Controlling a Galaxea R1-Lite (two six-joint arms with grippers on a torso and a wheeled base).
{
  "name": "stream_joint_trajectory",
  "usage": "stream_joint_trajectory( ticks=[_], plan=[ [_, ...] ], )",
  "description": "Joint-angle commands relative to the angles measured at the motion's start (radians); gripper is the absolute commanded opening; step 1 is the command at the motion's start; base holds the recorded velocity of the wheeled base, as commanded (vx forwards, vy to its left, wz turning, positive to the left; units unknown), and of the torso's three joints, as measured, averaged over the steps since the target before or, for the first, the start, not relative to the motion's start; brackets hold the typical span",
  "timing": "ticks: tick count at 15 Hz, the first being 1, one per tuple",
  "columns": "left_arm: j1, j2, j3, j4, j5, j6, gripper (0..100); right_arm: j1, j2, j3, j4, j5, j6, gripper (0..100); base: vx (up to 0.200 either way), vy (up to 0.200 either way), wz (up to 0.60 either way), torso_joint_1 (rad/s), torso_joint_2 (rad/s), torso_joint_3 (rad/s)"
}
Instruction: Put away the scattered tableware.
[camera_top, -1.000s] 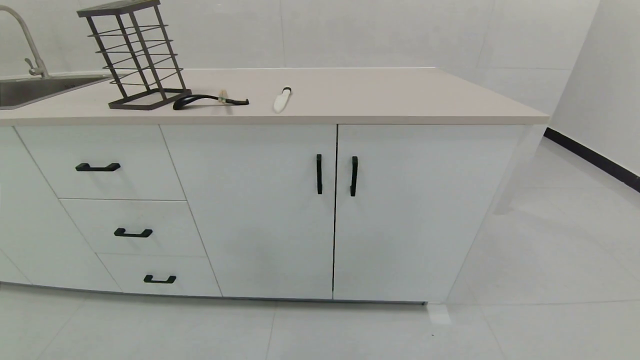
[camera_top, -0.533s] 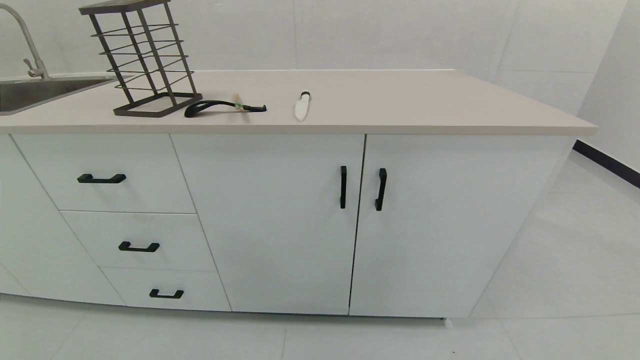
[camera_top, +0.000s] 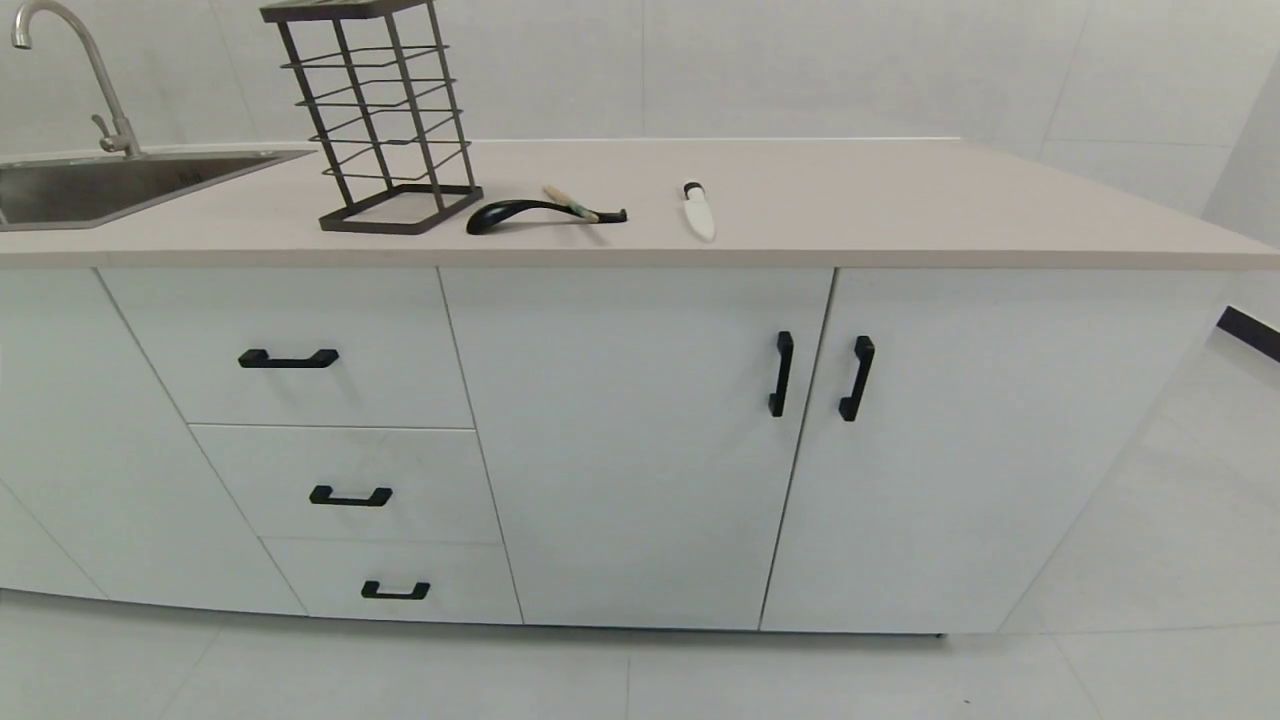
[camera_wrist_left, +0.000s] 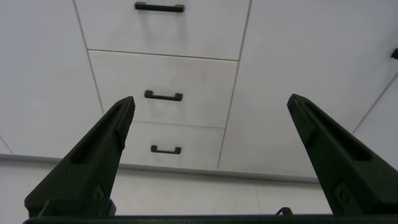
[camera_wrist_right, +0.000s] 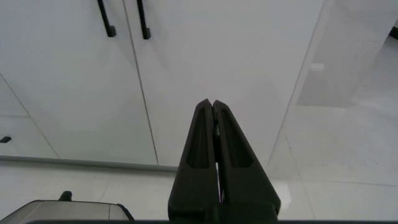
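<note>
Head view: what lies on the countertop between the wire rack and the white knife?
In the head view, a black spoon lies there, a small wooden stick across its handle.

Spoon (camera_top: 493, 219), knife (camera_top: 698, 217) — on countertop (camera_top: 950, 200)

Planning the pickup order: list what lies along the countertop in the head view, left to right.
sink → rack → black spoon → white knife
</note>
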Motion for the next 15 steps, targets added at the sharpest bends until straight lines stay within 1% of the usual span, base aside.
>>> stream_joint_trajectory(
  ticks=[1,3,4,7,12,15],
  plan=[
    [0.0,0.0,0.0,0.0,0.001,0.0,100,0.0,0.0,0.0,-0.001,0.0,0.0,0,0.0,0.2,0.0,0.007,0.0,0.002],
    [0.0,0.0,0.0,-0.001,-0.001,-0.002,100,0.0,0.002,0.0,0.0,0.0,0.0,0,0.0,0.2,0.0,0.007,0.0,0.005],
    [0.0,0.0,0.0,-0.001,0.001,-0.002,100,0.0,0.002,0.0,-0.001,0.0,0.0,0,0.2,0.0,0.0,-0.002,0.0,-0.002],
    [0.0,0.0,0.0,-0.001,0.001,-0.006,100,0.0,0.002,0.0,0.0,0.0,0.0,0,0.0,0.0,0.0,0.0,0.0,0.0],
    [0.0,0.0,0.0,-0.001,-0.001,-0.006,100,-0.001,0.002,0.0,0.0,0.0,0.0,0,0.0,0.0,0.6,0.003,0.0,0.002],
    [0.0,0.0,0.0,-0.001,-0.001,-0.005,100,0.0,0.002,0.0,0.0,0.0,0.0,0,0.0,0.0,0.0,0.0,0.0,0.0]
  ],
)
